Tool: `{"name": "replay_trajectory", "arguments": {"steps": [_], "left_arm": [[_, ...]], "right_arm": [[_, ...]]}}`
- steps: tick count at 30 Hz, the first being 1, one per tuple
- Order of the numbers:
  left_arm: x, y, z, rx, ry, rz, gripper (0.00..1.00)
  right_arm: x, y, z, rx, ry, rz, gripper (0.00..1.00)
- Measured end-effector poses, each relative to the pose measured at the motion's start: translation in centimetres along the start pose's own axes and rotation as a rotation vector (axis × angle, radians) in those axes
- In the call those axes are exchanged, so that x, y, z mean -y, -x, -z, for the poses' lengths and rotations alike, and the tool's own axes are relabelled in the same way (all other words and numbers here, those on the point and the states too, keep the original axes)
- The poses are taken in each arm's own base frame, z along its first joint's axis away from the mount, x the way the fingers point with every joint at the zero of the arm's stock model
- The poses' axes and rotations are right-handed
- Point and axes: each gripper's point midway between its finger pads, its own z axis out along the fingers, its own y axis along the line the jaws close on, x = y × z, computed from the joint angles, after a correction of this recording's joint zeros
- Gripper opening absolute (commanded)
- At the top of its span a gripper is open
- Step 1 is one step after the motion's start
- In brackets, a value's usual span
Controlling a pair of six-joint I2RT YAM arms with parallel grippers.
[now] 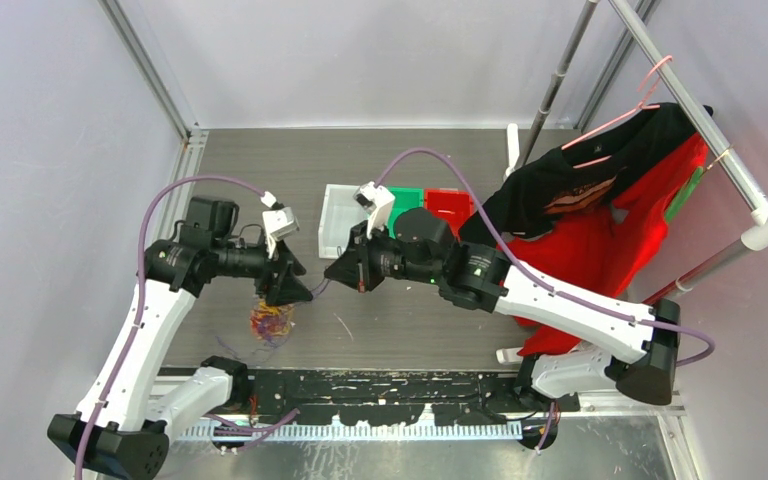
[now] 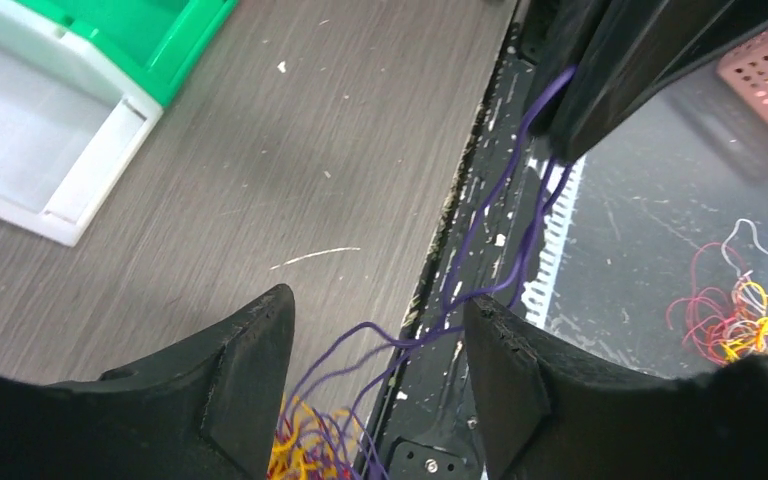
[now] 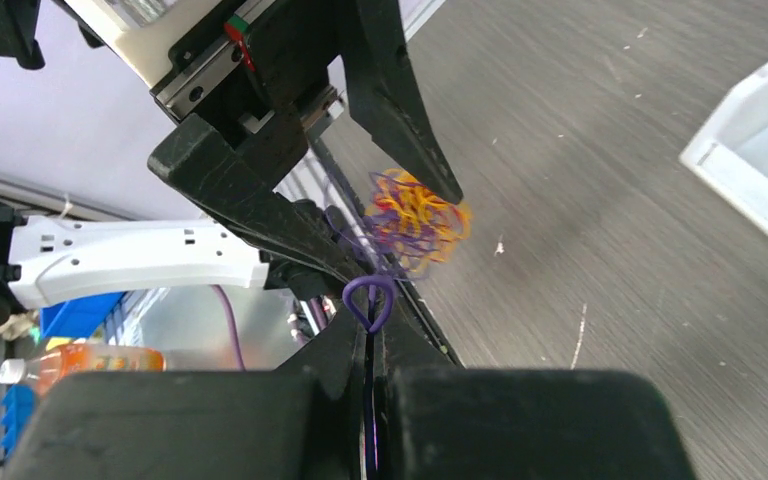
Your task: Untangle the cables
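Only the top view takes in both arms at once. In it the cables [image 1: 271,322] hang as a roundish clump above the grey wood-grain table [image 1: 260,180], nearer the arm bases than the white bin [image 1: 345,222] and off to its left. The clump is a loose frizz of thin orange-yellow, purple and red strands with no clear long axis. The left wrist view alone shows the left gripper [image 2: 378,300] from inside. Its matte black wedge fingers stand apart and hold nothing, and several purple strands [image 2: 480,225] pass through the gap. They rise out of the clump as one long slack line, slanting away from the white bin toward the black edge strip on the table's near side. That view also catches a smaller bunch of strands [image 2: 735,322], red, yellow and white, lying on a glossy surface past that strip, well apart from the white bin. The right wrist view alone shows the right gripper [image 3: 369,325] pinched closed, a small teardrop-shaped purple loop [image 3: 368,297] standing up from between its fingertips. Beyond it the clump hangs below the left gripper's spread fingers, farther from the white bin than the loop is.
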Motion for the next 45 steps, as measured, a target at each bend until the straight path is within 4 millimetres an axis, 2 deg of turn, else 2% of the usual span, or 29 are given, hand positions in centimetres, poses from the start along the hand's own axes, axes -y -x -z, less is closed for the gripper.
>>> {"name": "replay_trajectory", "arguments": {"steps": [2, 6, 10, 12, 13, 14, 15, 18, 21, 26, 31, 35, 39, 45], "left_arm": [[0.5, 0.2, 0.0, 0.013, -0.026, 0.007, 0.55], [1.2, 0.2, -0.2, 0.029, -0.063, 0.025, 0.22], [1.5, -0.3, -0.5, 0.034, -0.081, 0.067, 0.09], [1.5, -0.3, -0.6, 0.038, -0.081, 0.078, 0.1], [1.5, -0.2, -0.6, 0.042, -0.079, 0.08, 0.15], [1.5, -0.1, -0.6, 0.047, -0.078, 0.082, 0.27], [1.5, 0.0, -0.6, 0.051, -0.077, 0.082, 0.35], [1.5, 0.2, -0.6, 0.057, -0.077, 0.088, 0.46], [1.6, 0.2, -0.6, 0.058, -0.078, 0.096, 0.54], [1.5, 0.6, -0.6, 0.071, -0.076, 0.098, 0.56], [1.8, 1.1, -0.6, 0.089, -0.099, 0.097, 0.49], [2.5, 1.3, -0.6, 0.101, -0.135, 0.113, 0.2], [2.8, 1.5, -0.5, 0.109, -0.155, 0.115, 0.02], [2.9, 1.6, -0.5, 0.112, -0.163, 0.113, 0.0]], "right_arm": [[-0.4, -0.4, -0.6, -0.023, 0.025, -0.006, 0.01], [-1.1, -0.5, -1.1, -0.038, 0.061, -0.02, 0.01], [-1.7, -0.1, -1.1, -0.029, 0.082, -0.03, 0.01], [-1.8, 0.1, -1.1, -0.02, 0.087, -0.033, 0.01], [-1.9, 0.2, -1.1, -0.018, 0.088, -0.035, 0.01], [-1.9, 0.2, -1.1, -0.016, 0.089, -0.036, 0.01], [-1.9, 0.2, -1.1, -0.016, 0.089, -0.036, 0.01], [-1.9, 0.3, -1.1, -0.015, 0.089, -0.036, 0.01], [-1.9, 0.2, -1.1, -0.016, 0.089, -0.036, 0.01], [-2.1, 0.2, -1.1, -0.02, 0.096, -0.035, 0.01], [-2.8, 0.4, -1.3, -0.032, 0.126, -0.034, 0.01], [-3.2, 0.4, -1.8, -0.047, 0.143, -0.033, 0.01], [-3.1, -0.1, -2.1, -0.066, 0.144, -0.035, 0.01], [-2.8, -0.1, -2.0, -0.07, 0.135, -0.037, 0.01]]}}
